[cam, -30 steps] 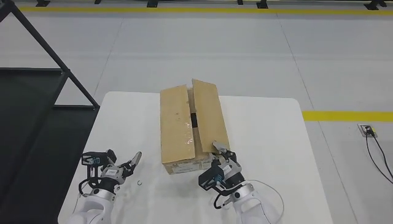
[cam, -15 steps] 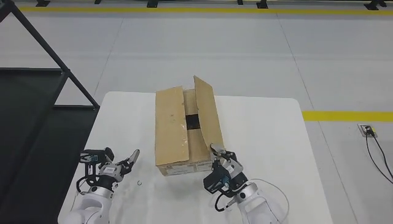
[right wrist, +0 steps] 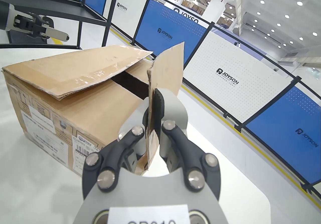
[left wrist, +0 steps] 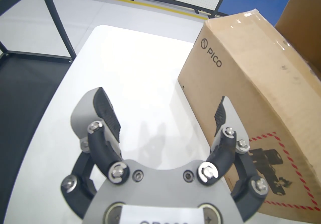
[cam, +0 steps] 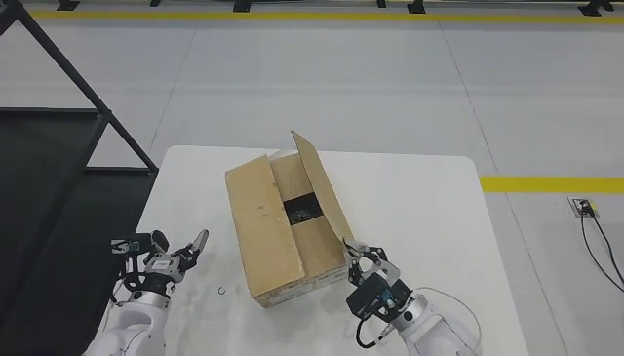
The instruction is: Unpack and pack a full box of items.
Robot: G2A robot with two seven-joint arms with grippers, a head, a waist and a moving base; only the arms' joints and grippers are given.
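1. Cardboard box [cam: 278, 229] — stands near the middle of the white table [cam: 419, 210]. In the top view it sits askew, with its long axis running from about 11 o'clock to 5 o'clock.
2. Left flap [cam: 255, 224]: lies low over the box top, slightly lifted along its free edge.
3. Right flap [cam: 320, 185]: raised and standing steeply along the box's 3 o'clock side. A dark gap [cam: 298, 208] between the two flaps exposes the interior; the contents cannot be identified.
4. Right gripper [right wrist: 154, 100]: positioned at the box's 5 o'clock corner. Its fingers are clamped on the near end of the right flap, one on each face of the cardboard.
5. Left gripper [left wrist: 160, 99]: positioned at about 8 o'clock from the box, above the table and near the box's long side without touching it. The jaws are spread wide with nothing between them.
6. White shipping labels [right wrist: 45, 132] are on the box's near end face.
7. A small dark ring-like item [cam: 223, 291] lies on the table between the left gripper and the box — too small to identify.
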